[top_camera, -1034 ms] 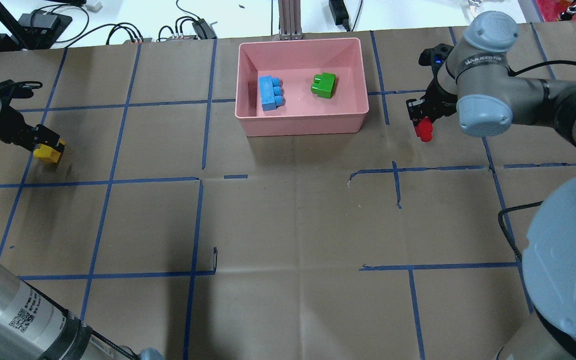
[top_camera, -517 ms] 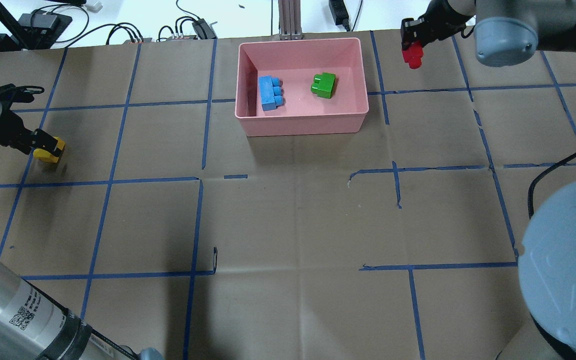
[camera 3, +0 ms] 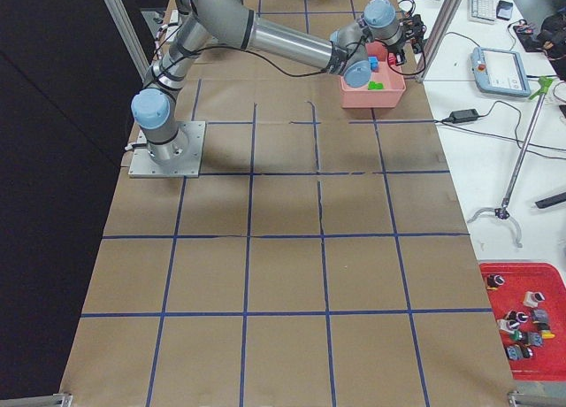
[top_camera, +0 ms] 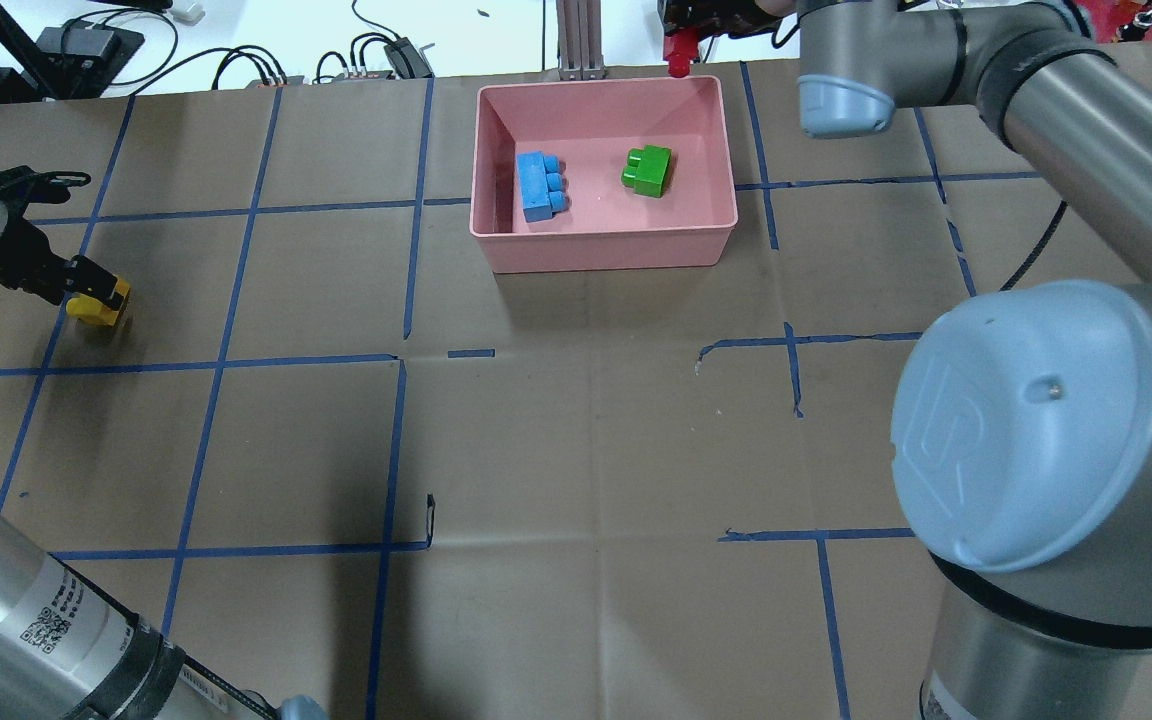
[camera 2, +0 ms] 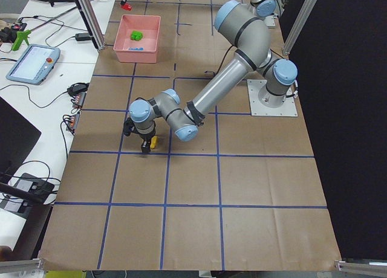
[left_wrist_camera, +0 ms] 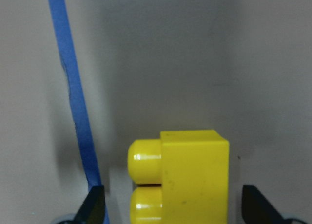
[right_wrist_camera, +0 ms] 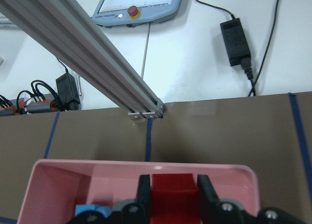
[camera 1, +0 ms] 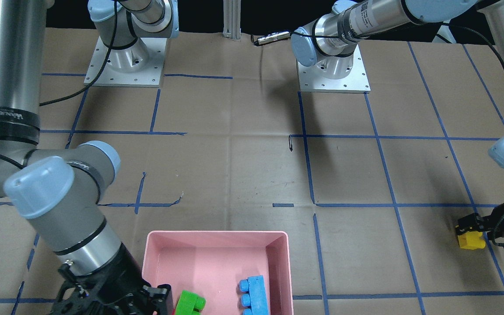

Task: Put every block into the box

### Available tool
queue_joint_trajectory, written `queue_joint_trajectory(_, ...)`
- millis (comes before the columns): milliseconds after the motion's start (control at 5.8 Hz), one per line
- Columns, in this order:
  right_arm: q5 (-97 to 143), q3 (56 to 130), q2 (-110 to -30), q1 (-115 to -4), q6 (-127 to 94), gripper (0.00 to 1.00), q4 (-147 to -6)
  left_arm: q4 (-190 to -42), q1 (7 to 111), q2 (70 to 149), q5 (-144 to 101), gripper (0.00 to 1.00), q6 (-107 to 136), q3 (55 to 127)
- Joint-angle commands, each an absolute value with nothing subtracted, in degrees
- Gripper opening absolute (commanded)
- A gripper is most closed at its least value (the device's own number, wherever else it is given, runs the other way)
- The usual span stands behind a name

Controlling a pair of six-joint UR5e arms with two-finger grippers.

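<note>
The pink box stands at the table's far middle, with the light-blue brick and the green brick inside. My right gripper is shut on the small red brick and holds it above the box's far rim; the right wrist view shows the red brick between the fingers over the box's rim. My left gripper is at the far left, open and straddling the yellow brick on the table. The left wrist view shows the yellow brick with gaps to both fingertips.
An aluminium post stands just behind the box, close to my right gripper. Cables and power adaptors lie on the white bench beyond the table. Blue tape lines grid the brown paper.
My right arm has carried the red brick from the table right of the box up and leftward to above the box's far rim. My left gripper has stayed around the yellow brick.
</note>
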State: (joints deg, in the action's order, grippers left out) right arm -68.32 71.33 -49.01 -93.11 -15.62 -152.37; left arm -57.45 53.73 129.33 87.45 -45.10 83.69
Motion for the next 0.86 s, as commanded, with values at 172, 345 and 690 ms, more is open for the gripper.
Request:
queue_joint_trajectory(172, -68.5, 72.1, -46.3, -95.4, -23.8, 0.3, -158.2, -57.3, 53.8, 129.5, 87.1, 0.64, -45.0, 83.1)
queue_joint_trajectory(345, -68.6, 72.2, -46.7, -95.4, -23.8, 0.99, -157.7, -57.3, 53.8, 129.5, 87.2, 0.53, -44.8, 83.1)
queue_joint_trajectory(690, -68.6, 72.2, -46.8, -95.4, -23.6, 1.0, -157.7, -57.0, 54.5, 128.4, 87.0, 0.32, -44.0, 81.7)
